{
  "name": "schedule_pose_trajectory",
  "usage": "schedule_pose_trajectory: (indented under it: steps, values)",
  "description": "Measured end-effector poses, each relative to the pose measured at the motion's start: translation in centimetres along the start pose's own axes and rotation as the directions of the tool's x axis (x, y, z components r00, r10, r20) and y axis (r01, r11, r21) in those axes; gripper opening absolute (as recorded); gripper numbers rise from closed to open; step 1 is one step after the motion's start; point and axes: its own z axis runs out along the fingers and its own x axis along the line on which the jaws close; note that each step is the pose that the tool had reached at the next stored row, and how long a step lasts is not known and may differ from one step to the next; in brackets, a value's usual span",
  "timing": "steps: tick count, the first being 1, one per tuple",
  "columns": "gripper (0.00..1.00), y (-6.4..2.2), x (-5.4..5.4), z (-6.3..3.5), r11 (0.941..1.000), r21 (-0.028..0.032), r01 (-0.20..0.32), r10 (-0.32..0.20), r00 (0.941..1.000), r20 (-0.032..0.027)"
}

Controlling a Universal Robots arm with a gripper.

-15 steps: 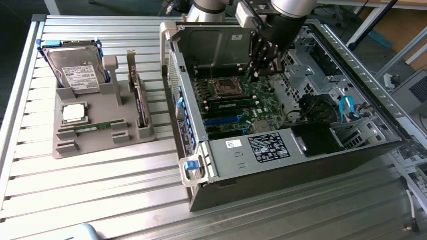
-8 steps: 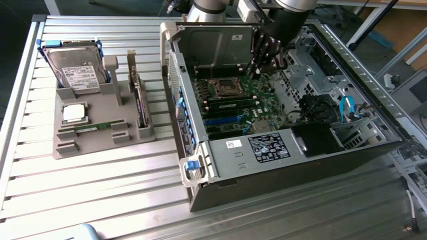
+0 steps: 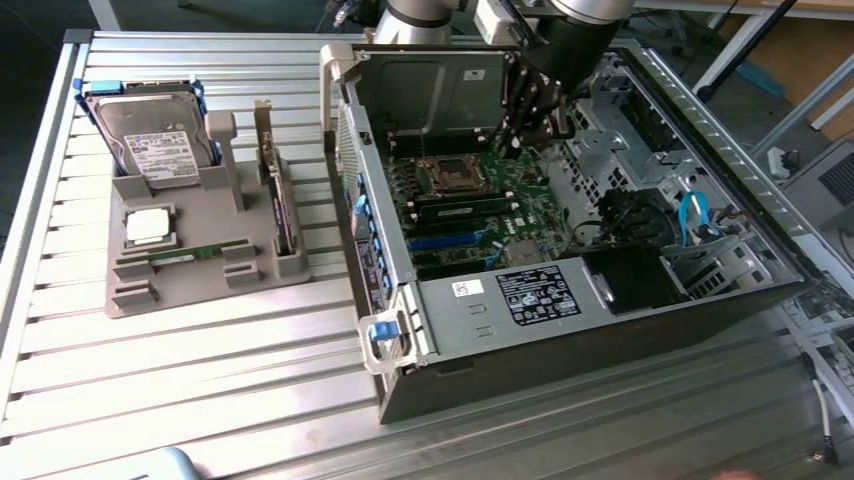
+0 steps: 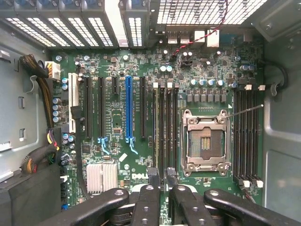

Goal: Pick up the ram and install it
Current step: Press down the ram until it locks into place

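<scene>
Ram [image 3: 200,253], a thin green stick with dark chips, stands on its long edge in a groove of the grey holder tray [image 3: 200,215], well apart from the processor socket [image 3: 458,175] and outside the computer case [image 3: 441,330], toward the exterior view's left of the socket. A second stick that looks the same [image 3: 467,210] appears to stand in a memory slot just beside the socket, on the side nearer the exterior camera, so one of the pair seems to be seated already; that is a reading of a narrow green strip, not a certainty. The gripper [image 3: 545,125] hangs inside the case, above the board and near the socket, far from the stick in the tray. From the wrist view the gripper [image 4: 162,178] has its jaws partly apart, the dark fingertips [image 4: 152,176] straddling the foot of the memory slots [image 4: 165,127] just beside the socket [image 4: 205,141], with board showing in the gap and nothing visibly held. Judging by its build, the stick should be very light and stiff but brittle: it would resist a little bending and then crack, and its smooth faces give little friction. The safest hold is probably across the two flat faces near the middle of its length, high on the edge away from the contacts, firm but not crushing the chips. The tray also carries a hard drive [image 3: 160,140], a square silver processor chip [image 3: 147,225] and an upright expansion card [image 3: 276,200], all well apart from the socket.
</scene>
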Motion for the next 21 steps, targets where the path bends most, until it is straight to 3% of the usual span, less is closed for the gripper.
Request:
schedule_pose_trajectory:
  steps: [4,5,21]
  values:
    - [0.18,0.00,0.00,0.00,1.0000,0.0000,0.000,0.000,1.0000,0.0000]
    - [0.11,0.00,0.00,0.00,1.0000,0.0000,0.000,0.000,1.0000,0.0000]
    - [0.11,0.00,0.00,0.00,1.0000,0.0000,0.000,0.000,1.0000,0.0000]
